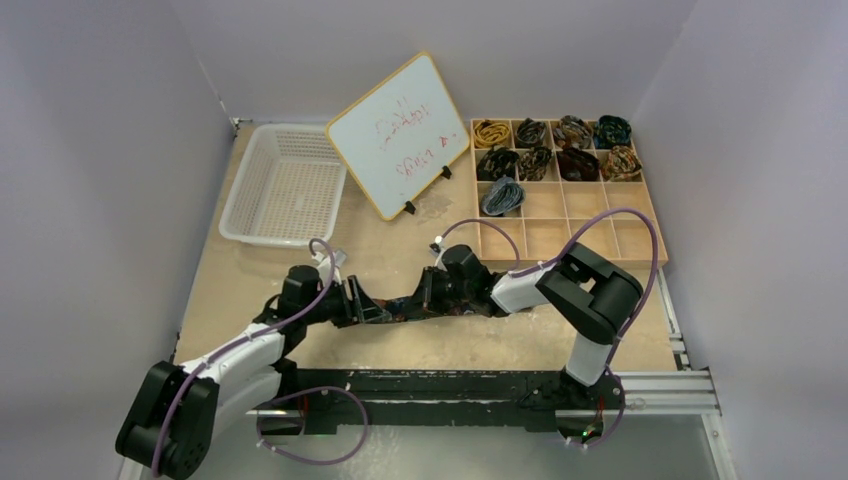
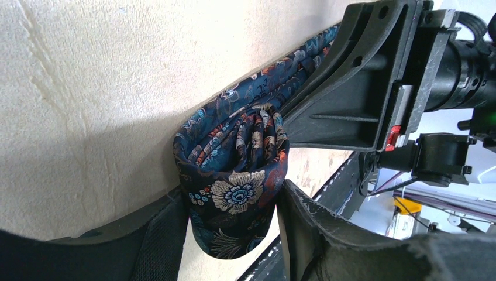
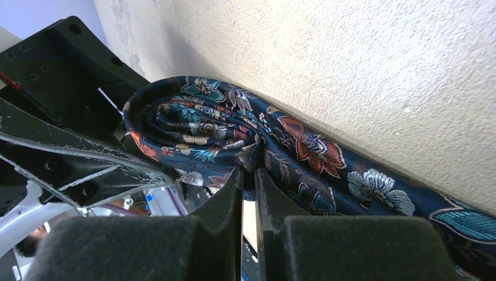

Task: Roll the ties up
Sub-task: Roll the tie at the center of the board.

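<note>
Left hand (image 2: 231, 199) was closing around the rolled-up end of the navy floral tie (image 2: 237, 170), lower middle of its wrist view, probably so the coil wouldn't spring open. Right hand (image 3: 248, 175) was pinched tight on the loose strip right beside it, for tension I'd guess. Only the top view showed the finished rolls (image 1: 555, 150) in the tray (image 1: 590, 235), upper right.

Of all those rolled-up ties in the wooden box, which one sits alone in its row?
The grey-blue tie, in the third row's leftmost compartment; the other eight fill the two rows behind it.
</note>
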`<move>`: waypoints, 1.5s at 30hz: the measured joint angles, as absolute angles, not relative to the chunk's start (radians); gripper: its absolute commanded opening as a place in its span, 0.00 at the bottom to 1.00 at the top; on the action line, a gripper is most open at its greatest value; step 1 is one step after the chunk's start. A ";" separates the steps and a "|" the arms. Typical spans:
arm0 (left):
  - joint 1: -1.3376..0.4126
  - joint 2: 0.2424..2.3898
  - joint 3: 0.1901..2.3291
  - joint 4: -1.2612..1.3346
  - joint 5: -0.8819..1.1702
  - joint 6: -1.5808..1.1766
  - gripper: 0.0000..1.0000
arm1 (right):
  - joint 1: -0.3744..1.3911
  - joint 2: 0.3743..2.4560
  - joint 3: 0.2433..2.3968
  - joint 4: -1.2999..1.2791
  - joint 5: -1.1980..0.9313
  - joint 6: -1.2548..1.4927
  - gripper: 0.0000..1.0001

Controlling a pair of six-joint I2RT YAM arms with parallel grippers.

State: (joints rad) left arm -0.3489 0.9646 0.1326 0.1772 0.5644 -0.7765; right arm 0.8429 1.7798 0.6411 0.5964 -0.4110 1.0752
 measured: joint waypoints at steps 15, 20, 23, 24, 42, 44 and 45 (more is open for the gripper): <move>-0.349 0.925 0.133 0.179 0.516 -0.810 0.32 | 0.838 1.780 0.643 0.593 -0.412 1.073 0.15; -0.349 0.918 0.133 0.172 0.499 -0.819 0.31 | 0.837 1.771 0.662 0.558 -0.410 1.056 0.23; -0.349 0.904 0.141 0.138 0.479 -0.828 0.30 | 0.836 1.729 0.664 0.514 -0.398 1.037 0.27; -0.349 0.901 0.148 0.123 0.469 -0.830 0.30 | 0.836 1.710 0.664 0.502 -0.386 1.031 0.27; -0.369 0.940 0.402 -0.277 0.259 -0.823 0.27 | 0.846 1.740 0.822 0.385 -0.273 0.948 0.24; -0.384 0.958 0.425 -0.304 0.234 -0.818 0.27 | 0.846 1.752 0.835 0.361 -0.250 0.939 0.24; -0.392 0.965 0.434 -0.314 0.224 -0.818 0.27 | 0.847 1.754 0.838 0.350 -0.242 0.935 0.24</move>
State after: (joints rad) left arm -0.3923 0.9653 0.4339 -0.3141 0.2241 -0.8177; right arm 0.8467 1.7542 0.8383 0.3504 -0.2420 0.9352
